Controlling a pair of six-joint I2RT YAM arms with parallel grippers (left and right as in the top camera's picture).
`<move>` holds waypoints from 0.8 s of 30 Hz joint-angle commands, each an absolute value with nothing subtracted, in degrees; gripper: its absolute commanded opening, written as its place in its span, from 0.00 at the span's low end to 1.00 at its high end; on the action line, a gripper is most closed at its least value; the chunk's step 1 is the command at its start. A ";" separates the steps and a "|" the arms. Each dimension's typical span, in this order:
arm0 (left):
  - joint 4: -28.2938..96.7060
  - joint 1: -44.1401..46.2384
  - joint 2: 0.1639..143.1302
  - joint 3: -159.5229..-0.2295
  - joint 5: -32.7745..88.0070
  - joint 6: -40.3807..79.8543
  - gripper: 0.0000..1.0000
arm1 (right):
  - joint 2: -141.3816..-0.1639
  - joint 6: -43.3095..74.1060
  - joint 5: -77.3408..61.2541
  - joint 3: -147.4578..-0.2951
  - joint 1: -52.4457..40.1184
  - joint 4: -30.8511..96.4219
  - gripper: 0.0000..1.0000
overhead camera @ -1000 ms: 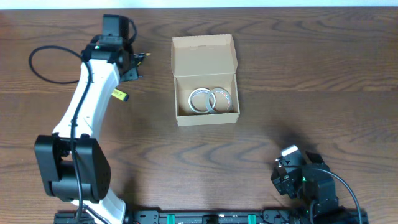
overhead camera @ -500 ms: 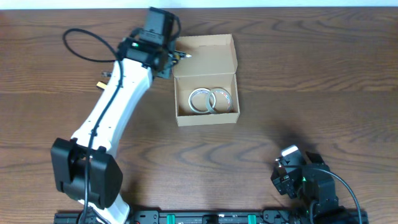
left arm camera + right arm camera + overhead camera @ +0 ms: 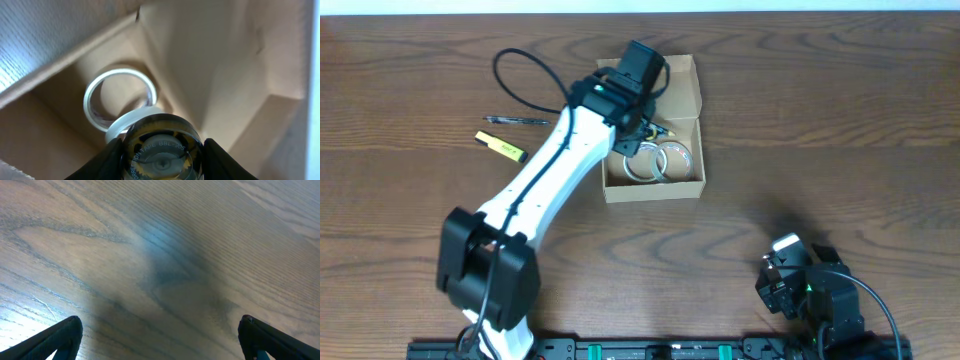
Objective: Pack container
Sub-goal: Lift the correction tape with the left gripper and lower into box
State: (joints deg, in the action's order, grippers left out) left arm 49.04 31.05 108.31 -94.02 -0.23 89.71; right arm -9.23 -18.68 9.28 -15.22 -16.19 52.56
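Student: Container [image 3: 655, 192], position?

Tutor: Tan cardboard box on the worktop [image 3: 840, 120], toward the far edge, slightly left of centre. The flap lid stands open on the far side. Two pale tape rolls lie inside, one overlapping the other: the right roll [image 3: 690, 160] is fully visible, the left roll [image 3: 638, 178] is partly covered by the arm.

Student: Left claw [image 3: 162, 155]?

Tutor: It is over the open box, closed on a dark roll [image 3: 162, 145] with a yellow-and-black printed face, one finger [image 3: 107, 160] pressed to each side. In the wrist view the dark roll hangs above the pale rolls and overlaps the nearer one. Whether it touches that roll cannot be told.

Student: Right claw [image 3: 162, 345]?

Tutor: Its jaws are spread wide and hold nothing. It sits at the near right of the worktop, well apart from the box, with only bare wood grain below it.

Student: Other items?

Tutor: A yellow marker [image 3: 501, 147] and a black pen [image 3: 515, 121] lie left of the box, near each other.
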 commanded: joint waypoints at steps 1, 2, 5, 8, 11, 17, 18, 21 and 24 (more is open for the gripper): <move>49.32 32.32 111.50 -95.42 0.95 88.95 0.31 | -8.88 -19.33 9.61 -14.98 -15.68 52.77 0.99; 49.30 32.49 112.64 -95.42 1.56 88.97 0.31 | -8.91 -19.33 9.61 -14.98 -15.68 52.77 0.99; 49.30 32.67 114.76 -95.42 2.44 88.99 0.31 | -8.91 -19.33 9.61 -14.98 -15.68 52.77 0.99; 49.32 32.67 116.53 -95.42 2.61 88.95 0.32 | -8.91 -19.33 9.61 -14.98 -15.68 52.77 0.99; 49.41 32.67 117.03 -95.42 2.63 88.92 0.38 | -8.91 -19.33 9.61 -14.98 -15.68 52.77 0.99; 49.47 32.64 117.03 -95.42 2.37 88.92 0.51 | -8.88 -19.33 9.61 -14.98 -15.68 52.77 0.99; 49.47 32.64 117.03 -95.42 2.39 88.92 0.51 | -8.88 -19.33 9.61 -14.98 -15.68 52.77 0.99; 49.47 32.64 117.03 -95.42 2.35 88.92 0.57 | -8.91 -19.33 9.61 -14.98 -15.68 52.77 0.99; 49.45 32.64 117.03 -95.42 2.35 88.92 0.58 | -8.91 -19.33 9.61 -14.98 -15.68 52.77 0.99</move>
